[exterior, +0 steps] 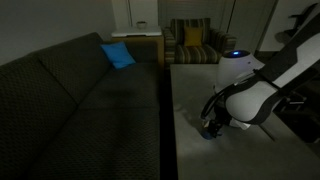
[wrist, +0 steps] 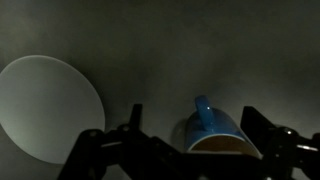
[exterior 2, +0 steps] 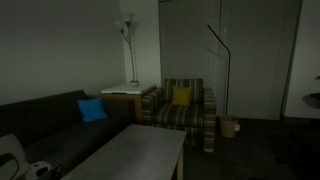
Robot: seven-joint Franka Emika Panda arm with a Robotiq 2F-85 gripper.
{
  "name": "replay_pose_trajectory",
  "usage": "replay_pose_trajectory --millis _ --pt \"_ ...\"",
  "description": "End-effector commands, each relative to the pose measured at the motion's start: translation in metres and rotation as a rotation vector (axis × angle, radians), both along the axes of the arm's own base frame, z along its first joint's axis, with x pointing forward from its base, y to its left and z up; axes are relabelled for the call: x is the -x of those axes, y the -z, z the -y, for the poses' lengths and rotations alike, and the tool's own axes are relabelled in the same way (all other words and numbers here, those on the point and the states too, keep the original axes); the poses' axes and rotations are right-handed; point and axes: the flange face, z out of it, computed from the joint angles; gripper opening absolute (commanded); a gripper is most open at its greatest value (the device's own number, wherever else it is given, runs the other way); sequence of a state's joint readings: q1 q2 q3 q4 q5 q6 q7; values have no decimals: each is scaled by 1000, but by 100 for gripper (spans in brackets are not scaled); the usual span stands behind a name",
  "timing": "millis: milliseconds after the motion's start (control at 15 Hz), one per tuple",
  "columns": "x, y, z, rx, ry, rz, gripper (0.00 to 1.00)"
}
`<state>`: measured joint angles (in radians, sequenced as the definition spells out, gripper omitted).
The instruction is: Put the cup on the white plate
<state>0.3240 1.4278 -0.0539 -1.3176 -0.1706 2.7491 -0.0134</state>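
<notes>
In the wrist view the blue cup (wrist: 215,128) sits on the grey table, its handle pointing away from the camera and its pale rim towards it. My gripper (wrist: 193,112) is open, with one dark finger on each side of the cup. The left finger stands apart from the cup and the right finger is close to its side. The white plate (wrist: 45,105) lies flat on the table to the left of the cup, apart from it. In an exterior view the gripper (exterior: 213,126) is low over the table with a bit of the blue cup (exterior: 210,134) below it.
The room is dim. A dark sofa (exterior: 70,100) with a blue cushion (exterior: 117,55) runs along the grey table (exterior: 200,90). A striped armchair (exterior 2: 182,108) with a yellow cushion, a floor lamp (exterior 2: 127,30) and a small bin (exterior 2: 229,125) stand beyond the table.
</notes>
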Motion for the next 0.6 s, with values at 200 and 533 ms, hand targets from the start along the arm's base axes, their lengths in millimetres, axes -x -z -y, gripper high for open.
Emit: replay_pose_trajectory --millis 200,533 --pt "-2 12 -9 -59 -190 -33 100" --pt "9 15 -15 -27 -270 -66 100"
